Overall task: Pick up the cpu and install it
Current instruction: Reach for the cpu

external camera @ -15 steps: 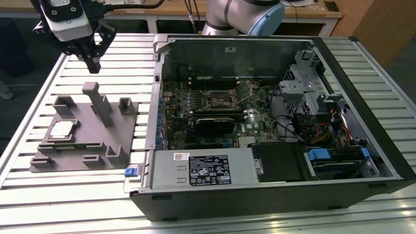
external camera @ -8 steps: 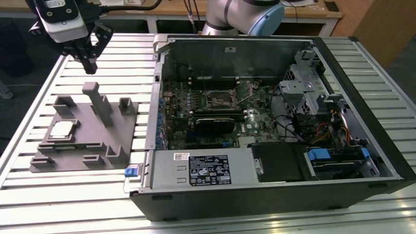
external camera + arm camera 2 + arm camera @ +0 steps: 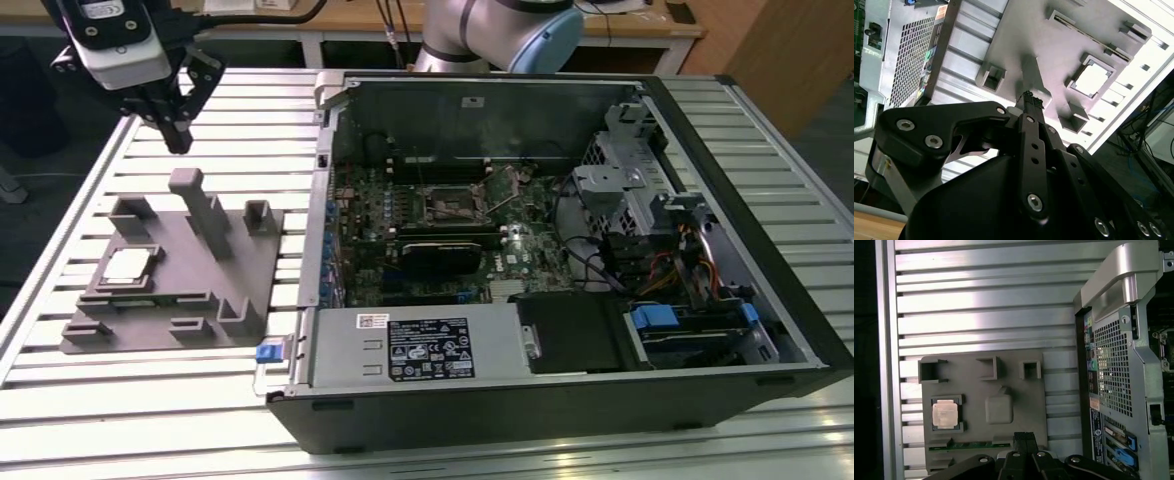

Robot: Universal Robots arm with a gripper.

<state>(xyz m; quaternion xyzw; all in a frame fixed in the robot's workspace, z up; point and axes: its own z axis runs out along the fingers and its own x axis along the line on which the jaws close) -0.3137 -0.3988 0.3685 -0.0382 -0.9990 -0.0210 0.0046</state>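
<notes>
The cpu (image 3: 130,265) is a small pale silver square lying flat in a recess of the grey plastic tray (image 3: 187,262), on the exterior view's left. It also shows in both wrist views, cpu (image 3: 945,414) (image 3: 1091,79), seated in the tray (image 3: 974,390) (image 3: 1019,30). My gripper (image 3: 175,140) hangs well above the tray's far end with its fingers pointing down, shut and holding nothing. The closed fingertips (image 3: 1025,438) (image 3: 1029,98) sit apart from the cpu, over the tray's middle post.
An open computer case (image 3: 561,400) lies on the slatted metal table (image 3: 254,120) beside the tray. Inside, the motherboard carries a square socket frame (image 3: 447,205) and a black block (image 3: 434,255). The case's rear panel (image 3: 1114,370) stands close to the tray.
</notes>
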